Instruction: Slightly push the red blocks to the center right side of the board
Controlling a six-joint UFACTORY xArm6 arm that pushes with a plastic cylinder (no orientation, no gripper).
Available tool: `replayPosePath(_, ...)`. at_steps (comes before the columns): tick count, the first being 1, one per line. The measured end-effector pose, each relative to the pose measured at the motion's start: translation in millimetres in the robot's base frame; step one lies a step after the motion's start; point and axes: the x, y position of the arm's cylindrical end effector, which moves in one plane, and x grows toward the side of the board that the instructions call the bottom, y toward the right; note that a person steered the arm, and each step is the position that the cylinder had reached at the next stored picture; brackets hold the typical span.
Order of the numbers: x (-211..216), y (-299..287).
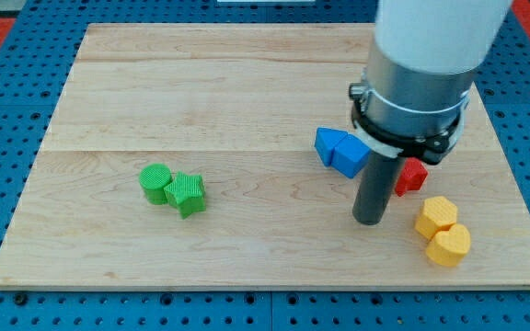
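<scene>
camera view: only one feed on my end, so everything below comes from it.
tabletop point(247, 83): pale wooden board sitting on a blue pegboard base; it fills most of the view.
arm: the white and grey body comes down from the view's top right and hides a good chunk of the board behind it.
gripper: there isn't one on this rig, just the dark rod, so nothing to call wide, narrow or holding.
my tip point(368, 221): down on the board, right of centre, a bit below the middle.
red block point(412, 176): only one red piece shows, peeking out just to the right of the rod and a little above my tip. Part of it is hidden behind the rod, so I can't call the shape, and I can't tell if the rod actually touches it. It sits toward the view's right, around mid height.
blue blocks point(340, 150): two of them pressed together, just up and left of the rod; shapes look wedge-like but I wouldn't swear to it.
yellow blocks point(443, 231): two touching, one hexagon-ish on top and a rounder one under it, right of my tip and below the red one.
green cylinder point(155, 182): left half of the board, touching the green star.
green star point(187, 193): just right of the cylinder, well apart from my tip.
</scene>
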Motion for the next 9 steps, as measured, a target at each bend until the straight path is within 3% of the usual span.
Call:
replayPosePath(3,-25.3,50.0)
replayPosePath(5,-101.3,39.4)
replayPosePath(6,-109.9,42.2)
replayPosePath(9,-84.2,47.5)
